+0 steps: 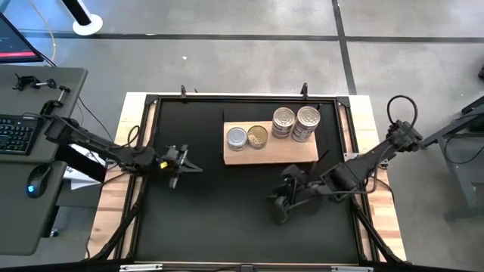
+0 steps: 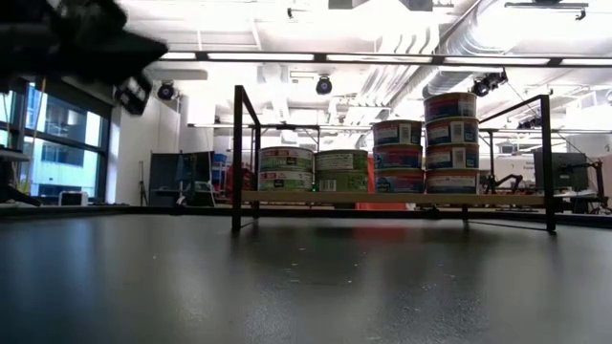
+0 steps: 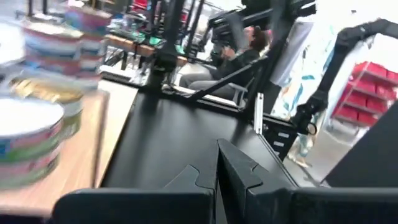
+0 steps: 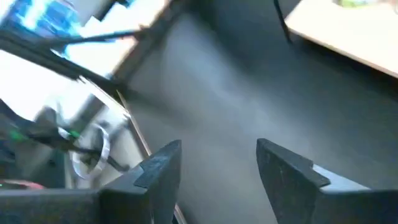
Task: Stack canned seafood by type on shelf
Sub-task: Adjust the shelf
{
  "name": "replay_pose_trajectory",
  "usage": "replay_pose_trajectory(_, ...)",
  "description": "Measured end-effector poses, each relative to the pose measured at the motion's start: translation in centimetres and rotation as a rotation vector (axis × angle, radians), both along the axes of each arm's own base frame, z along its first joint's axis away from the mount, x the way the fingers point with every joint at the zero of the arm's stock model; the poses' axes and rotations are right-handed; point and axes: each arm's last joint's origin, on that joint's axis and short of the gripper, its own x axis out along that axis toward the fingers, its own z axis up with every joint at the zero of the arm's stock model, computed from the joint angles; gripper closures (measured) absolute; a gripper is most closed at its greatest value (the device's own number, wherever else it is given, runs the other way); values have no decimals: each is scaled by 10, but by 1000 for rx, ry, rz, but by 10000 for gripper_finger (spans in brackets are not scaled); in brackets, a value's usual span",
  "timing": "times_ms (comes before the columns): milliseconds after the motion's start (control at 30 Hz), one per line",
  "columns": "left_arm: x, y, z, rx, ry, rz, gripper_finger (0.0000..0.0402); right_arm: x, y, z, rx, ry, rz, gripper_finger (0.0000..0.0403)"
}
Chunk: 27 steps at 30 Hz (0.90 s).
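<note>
The light-wood shelf (image 1: 272,153) lies on the black mat toward the table's far side. It carries four stacks of round tins. A silver-lidded stack (image 1: 237,137) and a gold-lidded stack (image 1: 257,136) stand two high (image 2: 286,167). Two stacks to their right (image 1: 296,122) stand three and four high (image 2: 424,143). My left gripper (image 1: 184,165) hovers left of the shelf, shut and empty, its fingers together (image 3: 219,171). My right gripper (image 1: 283,200) is open and empty over the mat, nearer than the shelf, its fingers (image 4: 160,167) spread apart. The left wrist view shows the tins (image 3: 31,134) blurred.
The black mat (image 1: 227,211) fills a dark frame with posts (image 2: 236,158) around it. A desk with a keyboard (image 1: 15,134) and mouse sits left of the table. A seated person (image 3: 239,59) shows beyond the table in the left wrist view.
</note>
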Motion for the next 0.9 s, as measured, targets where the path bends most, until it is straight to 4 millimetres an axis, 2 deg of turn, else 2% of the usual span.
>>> replay_pose_trajectory(133, -12, 8, -16, -42, 0, 15, 401, 5, -1, 6, 5, -54, 29, 206)
replay_pose_trajectory(200, -14, 10, -17, -57, -1, 5, 401, 7, -3, 6, 9, -47, 71, 206)
replay_pose_trajectory(333, -17, 15, -18, -52, 21, -17, 401, 6, -11, 0, 1, 45, 86, 206)
replay_pose_trajectory(467, -18, 17, -19, -64, 37, -1, 402, -4, -12, -10, 22, 206, 140, 216)
replay_pose_trajectory(567, -18, 17, -24, -41, 80, 3, 402, -25, -4, -25, 58, 392, 194, 256)
replay_pose_trajectory(733, -19, 18, -32, -13, 158, 4, 402, -75, -5, -60, 145, 628, 74, 375)
replay_pose_trajectory(800, -19, 18, -33, -10, 171, 5, 402, -92, -14, -76, 189, 687, -7, 392)
replay_pose_trajectory(900, -19, 18, -33, -9, 174, 8, 402, -111, -37, -97, 164, 790, -166, 391)
